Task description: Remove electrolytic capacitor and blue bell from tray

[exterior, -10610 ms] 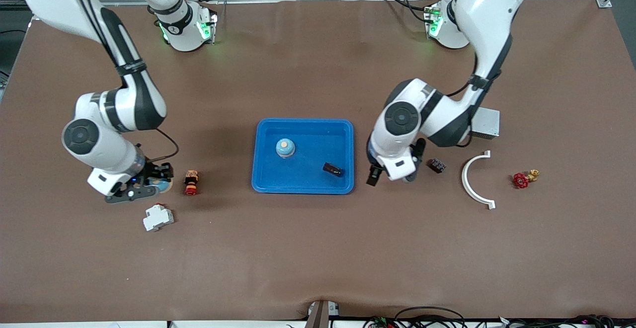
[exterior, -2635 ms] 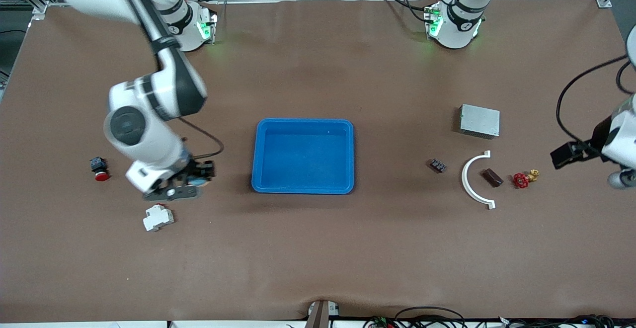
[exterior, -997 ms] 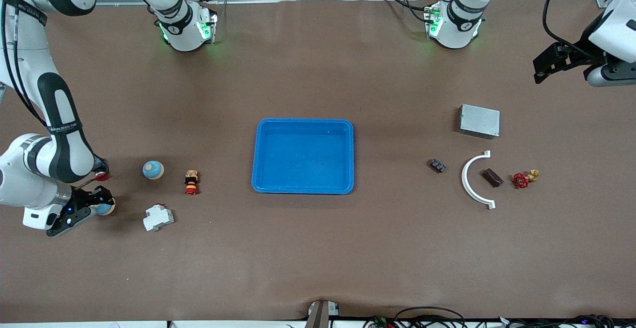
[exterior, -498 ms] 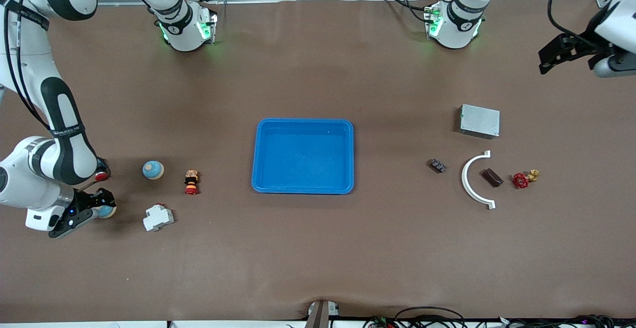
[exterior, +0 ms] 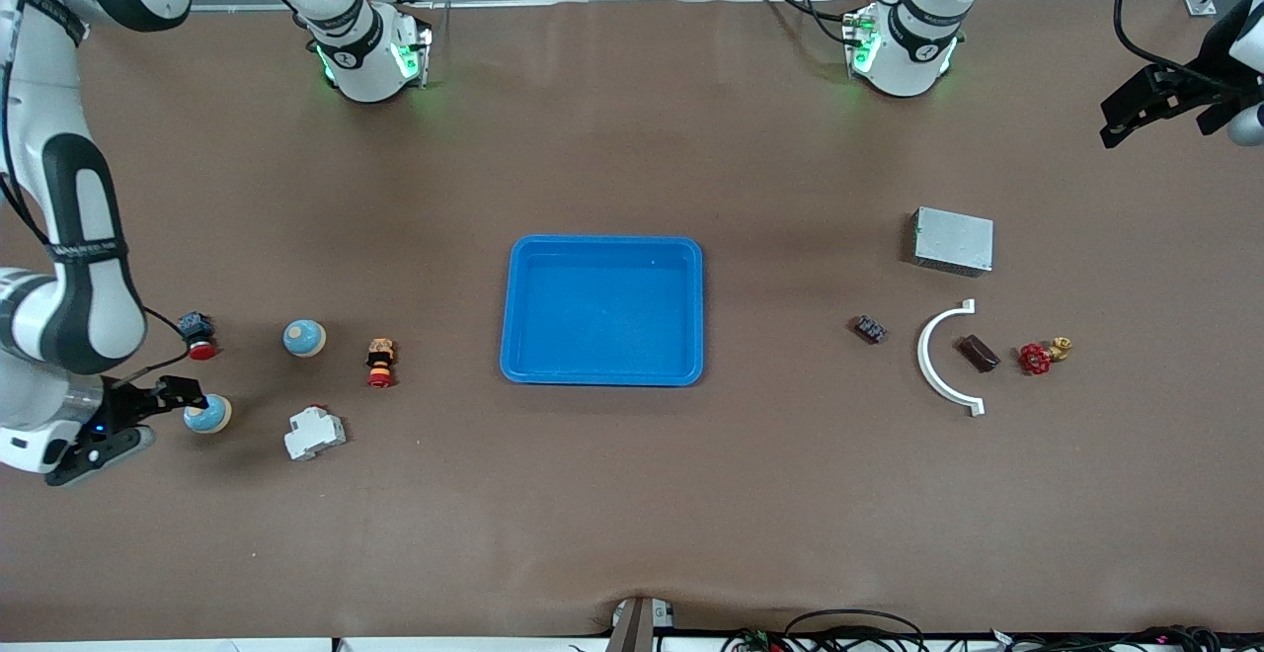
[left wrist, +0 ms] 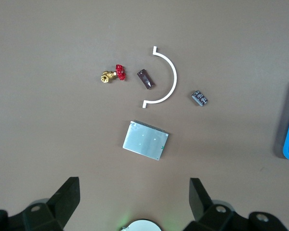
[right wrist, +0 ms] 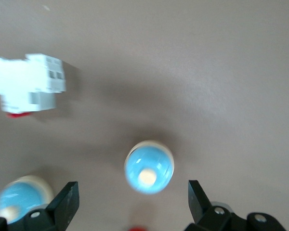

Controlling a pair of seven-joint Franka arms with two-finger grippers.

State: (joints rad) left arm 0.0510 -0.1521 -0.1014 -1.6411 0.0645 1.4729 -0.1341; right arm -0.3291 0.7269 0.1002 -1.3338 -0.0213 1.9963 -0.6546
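Right arm is bent low at its end of the brown tabletop (exterior: 632, 494); right end effector (exterior: 148, 405) is spread wide and holds nothing. A blue bell (exterior: 207, 415) sits on the tabletop just off its fingertips, not gripped. In the right wrist view this bell (right wrist: 149, 166) lies apart from the fingers (right wrist: 67, 199). A second blue bell (exterior: 304, 338), a red push button (exterior: 197, 336), a small orange-and-black part (exterior: 379, 362) and a white breaker (exterior: 315, 432) lie near that end effector.

Left arm is raised at its own end, waiting; left end effector (exterior: 1150, 109) is also wide and empty, high over bare tabletop. Below it lie a grey metal box (left wrist: 145, 140), a white curved piece (left wrist: 163, 77), the dark capacitor (left wrist: 146, 79) inside the curve, a red-handled brass valve (left wrist: 113, 75) and a small black part (left wrist: 199, 97).

Blue tray (exterior: 602, 247) sits mid-tabletop between both end effectors, holding nothing.
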